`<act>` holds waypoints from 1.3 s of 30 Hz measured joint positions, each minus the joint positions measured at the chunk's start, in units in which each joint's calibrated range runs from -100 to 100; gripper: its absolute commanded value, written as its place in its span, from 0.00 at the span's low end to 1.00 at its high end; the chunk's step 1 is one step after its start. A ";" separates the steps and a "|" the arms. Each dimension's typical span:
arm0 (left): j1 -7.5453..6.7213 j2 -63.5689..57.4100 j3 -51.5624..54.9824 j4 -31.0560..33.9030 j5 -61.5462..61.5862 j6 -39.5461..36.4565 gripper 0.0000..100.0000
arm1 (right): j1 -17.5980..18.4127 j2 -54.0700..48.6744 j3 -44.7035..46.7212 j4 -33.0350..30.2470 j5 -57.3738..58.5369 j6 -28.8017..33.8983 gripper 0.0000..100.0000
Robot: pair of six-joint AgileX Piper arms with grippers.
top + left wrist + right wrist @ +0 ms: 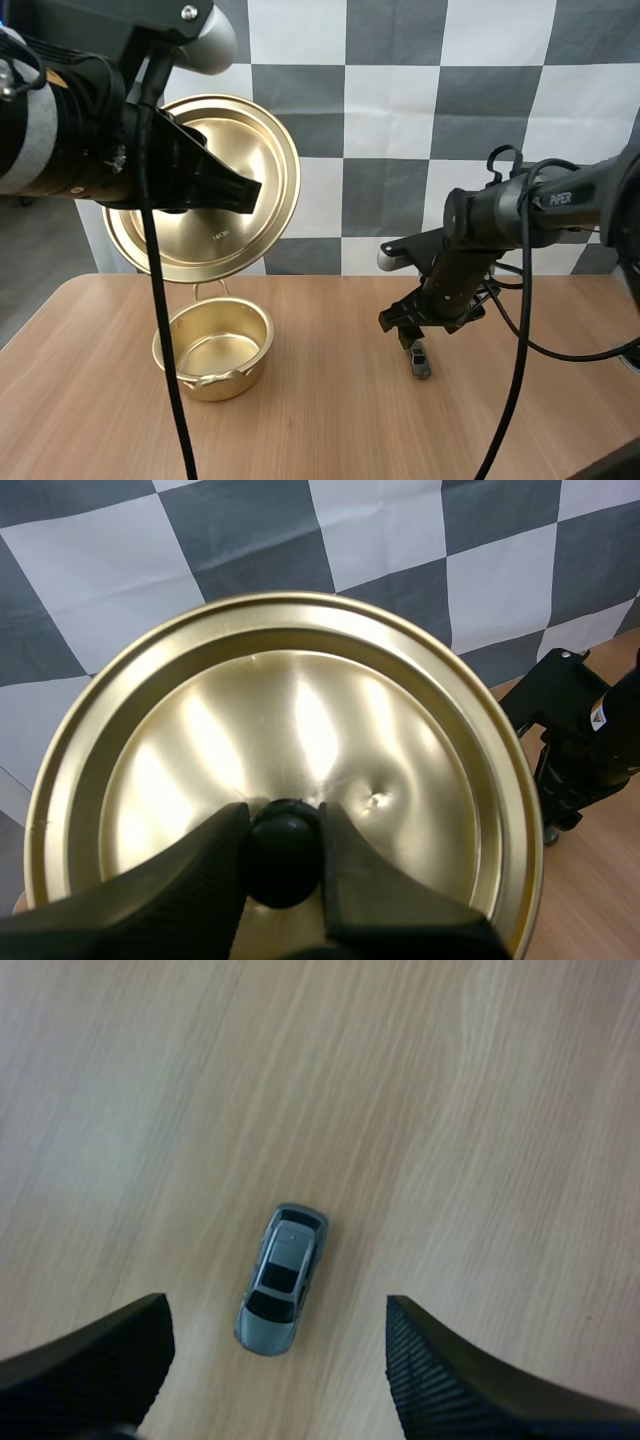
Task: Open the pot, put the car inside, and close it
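Left gripper point(282, 822) pinches the black knob point(283, 858) of the lid point(300, 730) between its two ribbed fingers. It holds the lid point(252, 140) in the air above and a little behind the pot point(220, 383). The lid is tilted almost on edge, with its knob side turned back toward the arms' bases, and its gold face carries bright streaks of reflected light and a small dent near the knob.

The pot stands uncovered on the table point(330, 425), its thin wire handle point(210, 288) at the far side. The table is light brown wood with a fine grain running along it, and its far edge rounds off at a corner to the left of and behind the pot.

Well apart from the pot, to its right, the car point(420, 362) lies on the wood. The right gripper point(412, 335) hangs just over it. From the right wrist, that gripper point(275, 1305) has its fingers spread wide, and the small grey-blue car point(280, 1275) with dark windows sits on the table point(450, 1110) between them, touching neither finger. A pale sheen lies on the wood beyond the car.
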 measured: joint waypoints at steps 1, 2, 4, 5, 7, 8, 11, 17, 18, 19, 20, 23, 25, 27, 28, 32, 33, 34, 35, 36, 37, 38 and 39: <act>0.00 0.00 0.00 0.00 0.00 0.00 0.00 | 0.00 0.82 0.00 0.00 -0.48 0.00 1.00; 0.00 0.00 0.00 0.00 0.00 0.00 0.00 | 0.00 1.76 0.00 0.00 -1.09 0.00 1.00; 0.00 0.00 0.00 0.00 0.00 0.00 0.00 | 0.00 3.32 0.00 0.00 -1.74 0.00 1.00; 0.00 0.00 0.00 0.00 0.00 0.00 0.00 | 0.00 4.20 0.00 0.00 -2.12 0.00 1.00; 0.00 0.00 0.00 0.00 0.00 0.00 0.00 | 0.00 5.97 0.00 0.00 -2.60 -0.09 1.00; 0.00 0.00 0.00 0.00 0.00 0.00 0.00 | 0.00 6.86 0.00 0.00 -3.16 -0.13 1.00; 0.00 0.00 0.00 0.00 0.00 0.00 0.00 | 0.00 9.12 0.00 0.00 -3.94 -0.65 1.00; 0.00 0.00 0.00 0.00 0.00 0.00 0.00 | 0.00 11.65 -0.12 0.00 -4.77 -1.35 1.00; 0.00 0.00 0.00 0.00 0.00 0.00 0.00 | 0.00 11.94 -0.12 0.00 -4.77 -1.35 1.00; 0.00 0.00 0.00 0.00 0.00 0.00 0.00 | 0.00 12.13 -0.12 0.00 -5.11 -1.68 1.00; 0.00 0.00 0.00 0.00 0.00 0.00 0.00 | 0.00 12.36 -0.12 0.00 -5.60 -2.15 1.00; 0.00 0.00 0.00 0.00 0.00 0.00 0.00 | 0.00 13.07 -0.12 0.00 -6.21 -3.28 1.00; 0.00 0.00 0.00 0.00 0.00 0.00 0.00 | 0.00 13.56 -0.12 0.00 -7.15 -3.71 1.00; 0.00 0.00 0.00 0.00 0.00 0.00 0.00 | 0.00 13.67 -0.12 0.00 -7.40 -3.69 1.00; 0.00 0.00 0.00 0.00 0.00 0.00 0.00 | 0.00 14.49 -0.12 0.00 -8.90 -3.69 1.00; 0.00 0.00 0.00 0.00 0.00 0.00 0.00 | 0.00 17.59 -0.26 0.36 -9.77 -5.71 1.00; 0.00 0.00 0.00 0.00 0.00 0.00 0.00 | 0.00 18.13 -0.34 0.36 -9.77 -5.71 1.00; 0.00 0.00 0.00 0.00 0.00 0.00 0.00 | 0.00 18.44 -0.40 0.36 -9.77 -5.71 1.00; 0.00 0.00 0.00 0.00 0.00 0.00 0.00 | 0.00 18.91 -0.40 0.36 -9.61 -5.71 1.00; 0.00 0.00 0.00 0.00 0.00 0.00 0.00 | 0.00 19.14 -0.40 0.36 -9.61 -5.71 1.00; 0.00 0.00 0.00 0.00 0.00 0.00 0.00 | 0.00 19.16 -0.40 0.36 -9.61 -5.71 0.99; 0.00 0.00 0.00 0.00 0.00 0.00 0.00 | 0.00 19.28 -0.40 0.24 -9.44 -5.71 0.74; 0.00 0.00 0.00 0.00 0.00 0.00 0.00 | 0.00 19.42 -0.40 0.14 -9.44 -5.71 0.40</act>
